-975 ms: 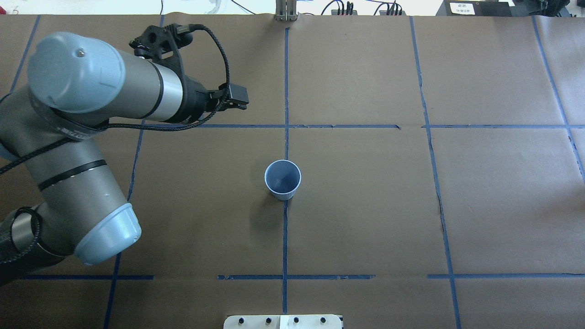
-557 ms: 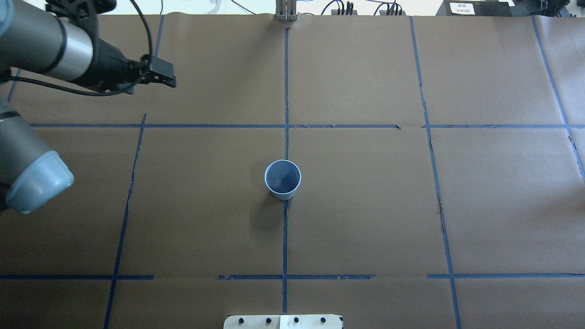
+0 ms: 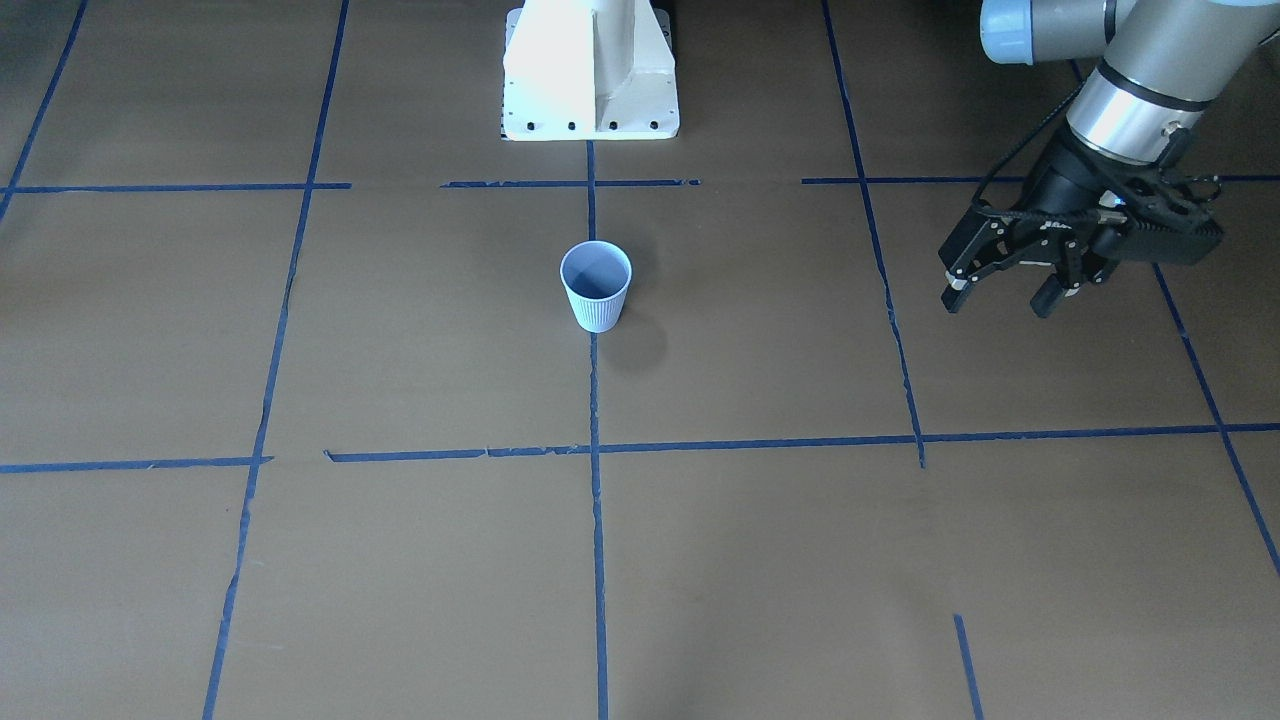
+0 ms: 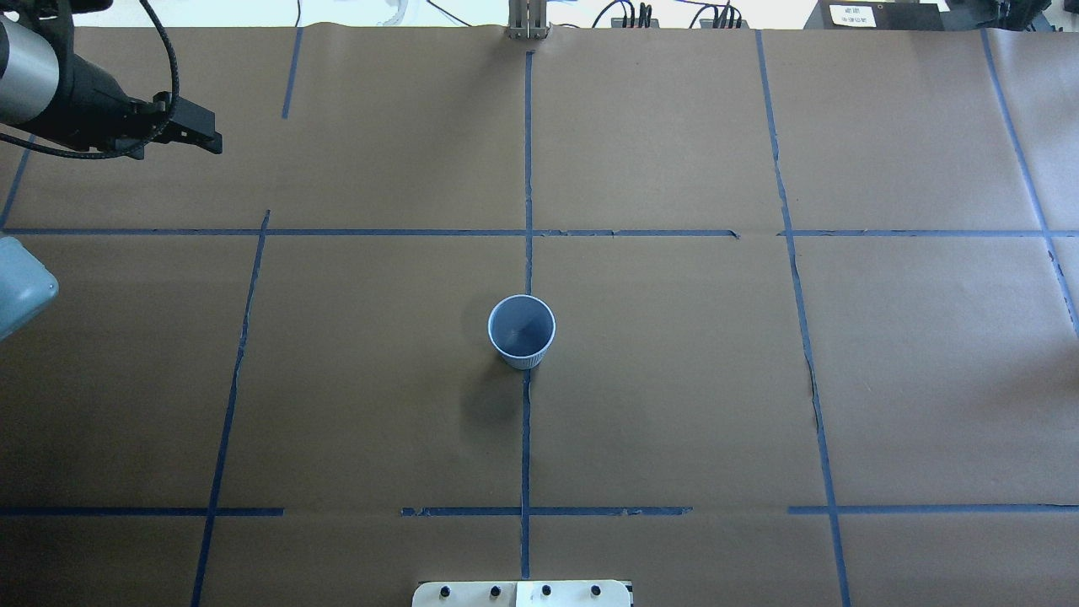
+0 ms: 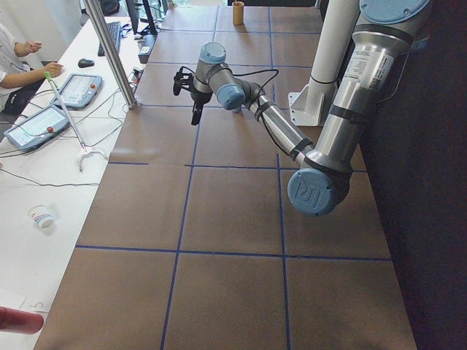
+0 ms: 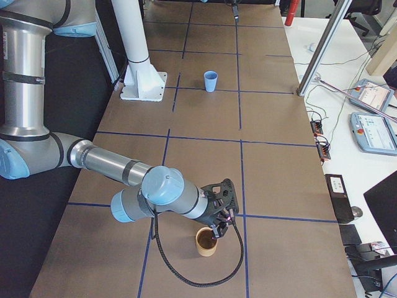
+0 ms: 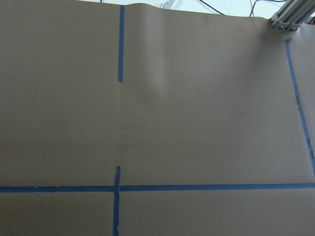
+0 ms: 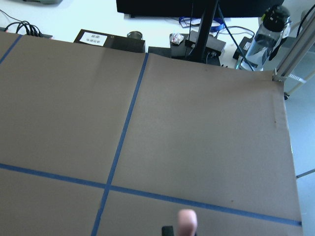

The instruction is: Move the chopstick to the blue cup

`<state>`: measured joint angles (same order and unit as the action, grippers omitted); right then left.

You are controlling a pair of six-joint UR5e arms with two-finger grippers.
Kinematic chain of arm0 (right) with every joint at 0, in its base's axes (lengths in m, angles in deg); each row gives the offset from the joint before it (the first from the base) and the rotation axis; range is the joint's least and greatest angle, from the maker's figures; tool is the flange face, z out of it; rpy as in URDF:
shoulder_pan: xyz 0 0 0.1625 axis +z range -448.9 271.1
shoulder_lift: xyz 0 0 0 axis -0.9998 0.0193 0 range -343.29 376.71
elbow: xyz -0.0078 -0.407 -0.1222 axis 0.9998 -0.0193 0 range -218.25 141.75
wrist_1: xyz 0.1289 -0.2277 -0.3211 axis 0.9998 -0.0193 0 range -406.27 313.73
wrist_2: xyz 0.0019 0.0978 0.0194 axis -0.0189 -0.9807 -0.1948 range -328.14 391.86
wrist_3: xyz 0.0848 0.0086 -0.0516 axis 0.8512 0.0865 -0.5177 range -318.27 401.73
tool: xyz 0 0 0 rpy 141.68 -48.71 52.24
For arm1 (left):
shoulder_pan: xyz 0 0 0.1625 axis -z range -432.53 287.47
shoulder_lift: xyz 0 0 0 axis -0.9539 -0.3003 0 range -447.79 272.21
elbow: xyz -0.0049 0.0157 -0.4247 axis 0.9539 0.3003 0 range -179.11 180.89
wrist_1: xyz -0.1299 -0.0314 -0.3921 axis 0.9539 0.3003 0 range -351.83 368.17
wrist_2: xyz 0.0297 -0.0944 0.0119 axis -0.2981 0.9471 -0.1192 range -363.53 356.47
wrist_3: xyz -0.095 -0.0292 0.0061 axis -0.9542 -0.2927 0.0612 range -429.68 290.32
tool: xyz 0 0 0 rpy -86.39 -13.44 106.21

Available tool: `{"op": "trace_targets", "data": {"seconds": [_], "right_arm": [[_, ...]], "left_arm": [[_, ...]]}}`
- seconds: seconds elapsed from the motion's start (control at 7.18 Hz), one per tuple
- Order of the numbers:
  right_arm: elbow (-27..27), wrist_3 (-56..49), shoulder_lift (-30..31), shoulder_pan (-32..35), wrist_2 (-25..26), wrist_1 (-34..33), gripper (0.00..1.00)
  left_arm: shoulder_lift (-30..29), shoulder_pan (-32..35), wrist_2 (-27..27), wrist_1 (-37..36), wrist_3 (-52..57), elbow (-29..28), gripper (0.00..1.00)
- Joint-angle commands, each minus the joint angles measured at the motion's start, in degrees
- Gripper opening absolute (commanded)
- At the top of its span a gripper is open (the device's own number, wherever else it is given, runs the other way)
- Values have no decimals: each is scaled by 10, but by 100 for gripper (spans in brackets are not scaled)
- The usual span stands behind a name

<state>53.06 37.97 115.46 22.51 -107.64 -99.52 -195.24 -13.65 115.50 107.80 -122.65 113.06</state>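
Observation:
The blue cup (image 3: 596, 285) stands upright near the middle of the table (image 4: 674, 379), and nothing shows inside it (image 4: 522, 330). My left gripper (image 3: 1000, 302) hovers far off to the cup's side with its fingers apart and nothing between them; in the overhead view it (image 4: 206, 139) sits at the far left. My right gripper (image 6: 220, 231) hangs well above a brown cup (image 6: 206, 243). A blurred pinkish tip, the chopstick (image 8: 187, 221), pokes up at the bottom of the right wrist view. The right gripper is shut on the chopstick.
The robot's white pedestal (image 3: 590, 70) stands behind the blue cup. Blue tape lines divide the brown paper into squares. Beyond the table's far edge lie cables and tablets (image 6: 372, 118), and a person sits at a side bench (image 5: 18, 62).
My left arm has swung away from the cup, moving left and toward the far edge in the overhead view. The blue cup has stayed put.

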Motion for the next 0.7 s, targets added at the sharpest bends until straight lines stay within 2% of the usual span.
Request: {"op": "trace_targets", "data": {"seconds": [0.0,0.14,0.28,0.56], "right_arm": [[70,27,-9,8,1,-10,0],[96,131,-36,-29,-26,-13,0],[98,205,-77,-75,-59,-9,0],[106,251,-162,-184,-69,-14,0]], "left_arm": [[3,12,0,-3,44,-19,100],[4,27,2,-3,77,-31,100],[29,37,2,-3,128,-36,100],[37,53,2,-3,176,-49,100]]}}
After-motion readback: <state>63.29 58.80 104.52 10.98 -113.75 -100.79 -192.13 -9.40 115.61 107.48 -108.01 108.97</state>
